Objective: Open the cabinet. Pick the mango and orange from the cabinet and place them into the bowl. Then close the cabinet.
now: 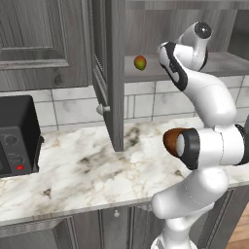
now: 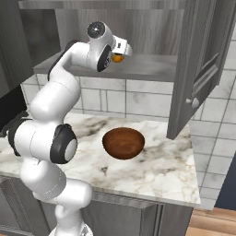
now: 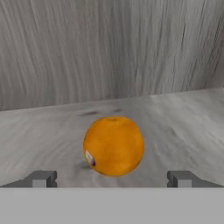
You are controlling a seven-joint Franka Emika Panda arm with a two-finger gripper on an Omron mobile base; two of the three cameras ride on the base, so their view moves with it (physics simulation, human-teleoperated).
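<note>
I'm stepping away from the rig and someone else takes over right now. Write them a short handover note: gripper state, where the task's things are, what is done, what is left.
Gripper: open, empty, reaching into the cabinet, with the orange centred just ahead between its fingertips.
Cabinet: both doors open.
Orange: on the cabinet's floor, not gripped.
Mango: on the same floor, off to the left, untouched.
Bowl: on the marble counter below the cabinet, holding nothing.
Done: cabinet opened.
Left: grasp the orange and put it in the bowl, do the same with the mango, close the cabinet.
</note>
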